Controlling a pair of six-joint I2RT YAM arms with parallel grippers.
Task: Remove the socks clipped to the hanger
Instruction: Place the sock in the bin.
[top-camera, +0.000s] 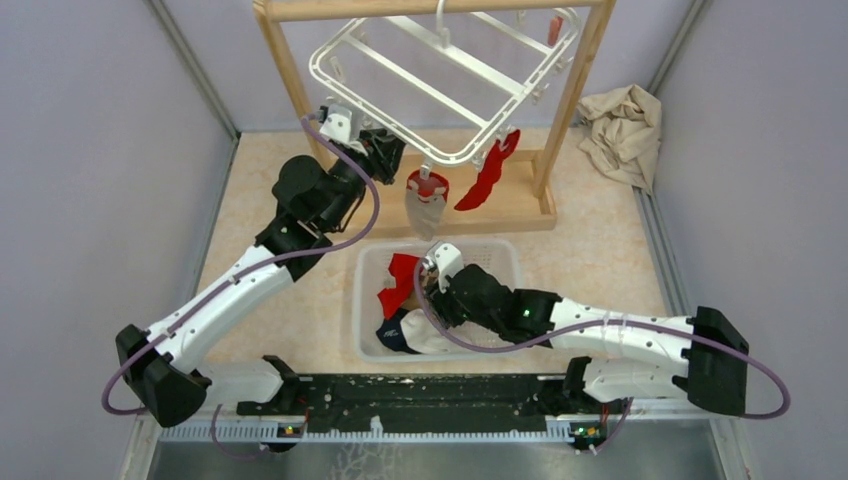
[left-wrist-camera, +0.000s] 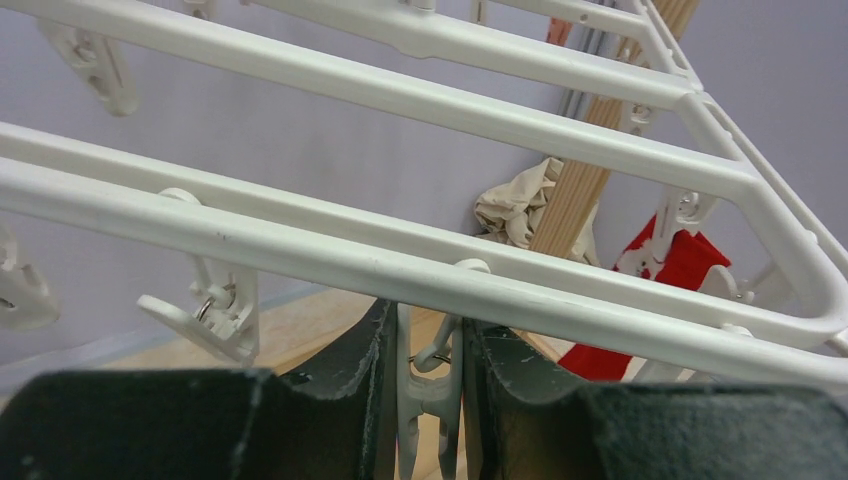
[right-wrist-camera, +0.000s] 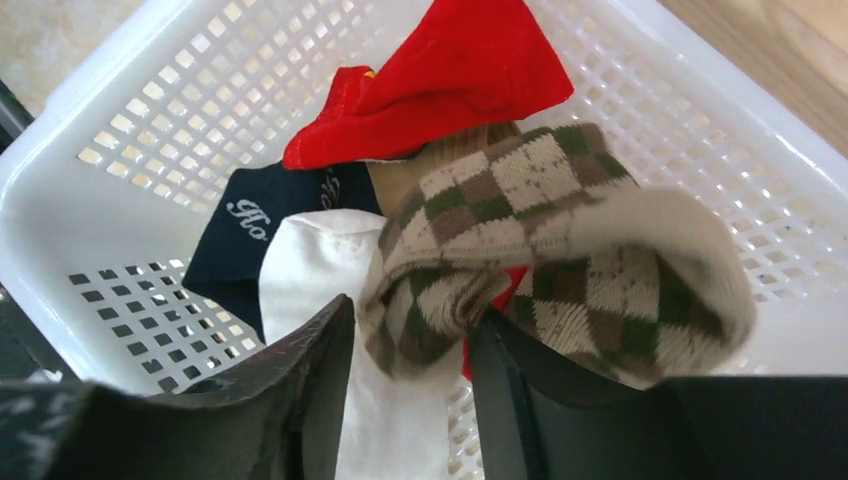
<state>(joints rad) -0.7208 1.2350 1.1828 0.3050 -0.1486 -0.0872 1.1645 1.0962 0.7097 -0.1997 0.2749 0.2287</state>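
The left gripper (left-wrist-camera: 428, 350) is clamped on a white clip (left-wrist-camera: 420, 405) under the hanger (left-wrist-camera: 400, 95), its near bar just above the fingers and a hanging red sock (left-wrist-camera: 690, 265) off to the right. The right gripper (right-wrist-camera: 412, 320) is letting go of an argyle sock (right-wrist-camera: 520, 180) inside the basket (right-wrist-camera: 180, 130), over a pile of socks (right-wrist-camera: 300, 240).

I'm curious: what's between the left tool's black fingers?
A white clip dangling from the hanger sits in the left tool, touching both fingers; the left wrist view shows it.

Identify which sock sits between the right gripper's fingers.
The green-and-brown argyle sock, being let go by the right gripper; the red sock, navy sock and white sock lie in the basket.
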